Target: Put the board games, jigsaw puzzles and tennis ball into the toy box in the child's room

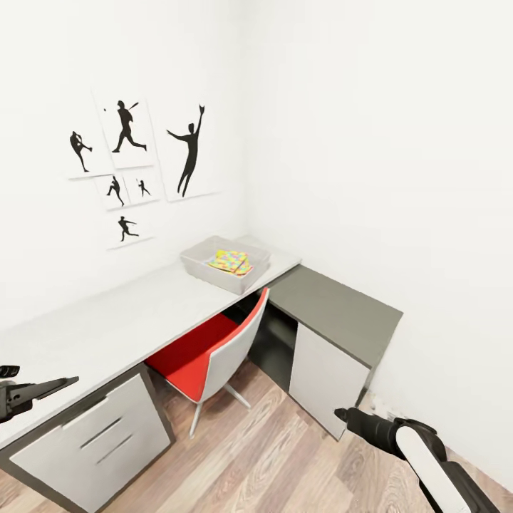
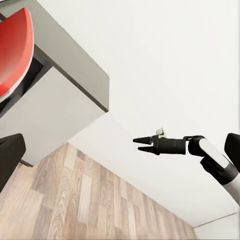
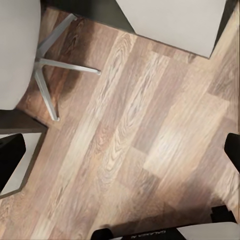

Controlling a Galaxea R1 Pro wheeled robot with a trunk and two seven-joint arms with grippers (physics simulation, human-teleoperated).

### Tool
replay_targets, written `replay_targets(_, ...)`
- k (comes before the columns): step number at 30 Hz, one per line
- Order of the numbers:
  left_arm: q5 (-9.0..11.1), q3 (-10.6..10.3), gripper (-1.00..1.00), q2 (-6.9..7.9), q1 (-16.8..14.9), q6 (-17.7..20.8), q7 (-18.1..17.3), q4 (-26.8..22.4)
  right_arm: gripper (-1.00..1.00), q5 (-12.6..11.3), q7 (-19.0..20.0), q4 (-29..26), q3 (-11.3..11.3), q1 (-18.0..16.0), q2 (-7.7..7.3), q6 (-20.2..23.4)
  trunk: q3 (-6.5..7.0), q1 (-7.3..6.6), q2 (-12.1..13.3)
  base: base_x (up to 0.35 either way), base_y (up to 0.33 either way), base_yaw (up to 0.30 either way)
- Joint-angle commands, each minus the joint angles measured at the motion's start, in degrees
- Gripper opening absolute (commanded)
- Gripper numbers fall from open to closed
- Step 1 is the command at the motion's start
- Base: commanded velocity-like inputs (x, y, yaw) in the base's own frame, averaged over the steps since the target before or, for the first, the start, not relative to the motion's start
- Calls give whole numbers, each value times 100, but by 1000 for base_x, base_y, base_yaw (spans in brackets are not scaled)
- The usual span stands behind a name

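at the far corner of the table [image 1: 107, 324] i see the toy box [image 1: 206, 272] near the edge, two jigsaw puzzles [image 1: 231, 261] lying inside it. my left gripper [image 1: 32, 390] hangs over the near table edge, whether parted i cannot tell. my right gripper [image 2: 141, 144] hovers above bare floor [image 3: 140, 135] beside the cabinet door [image 1: 324, 377], fingers spread open and holding nothing. between them stands a red chair [image 1: 206, 353].

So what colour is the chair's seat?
Red, with a pale grey shell behind; the chair shows best in the head view.
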Motion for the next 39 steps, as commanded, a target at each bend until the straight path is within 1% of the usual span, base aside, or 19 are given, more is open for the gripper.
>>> replay_targets(1, -3, 1, 100, 2, -1, 61, -21, -2, 100, -58, -60, -6, 14, -8, -5, 0, -13, 3, -13, -123, 71, -281)
replay_targets(7, 2, 0, 100, 2, -1, 61, -21, -2, 100, -58, -60, -4, 14, -8, -5, 0, -13, 3, -13, -204, 140, -281)
replay_targets(16, -2, 0, 100, 2, -1, 61, -21, -2, 100, -58, -57, 1, 14, -8, -5, 0, -10, 3, -13, -198, 213, -281)
replay_targets(29, 1, 2, 100, 2, -1, 61, -21, -2, 100, -58, -52, 5, 14, -8, -5, 0, 20, 3, -13, -26, 108, -281)
replay_targets(35, 1, 8, 100, 2, -1, 61, -21, -2, 100, -58, -53, 5, 14, -8, -5, 0, 35, 3, -13, -118, 186, -281)
replay_targets(39, 4, 9, 100, 2, -1, 61, -21, -2, 100, -58, -58, 5, 14, -8, -5, 0, 45, 3, -13, -40, 71, -281)
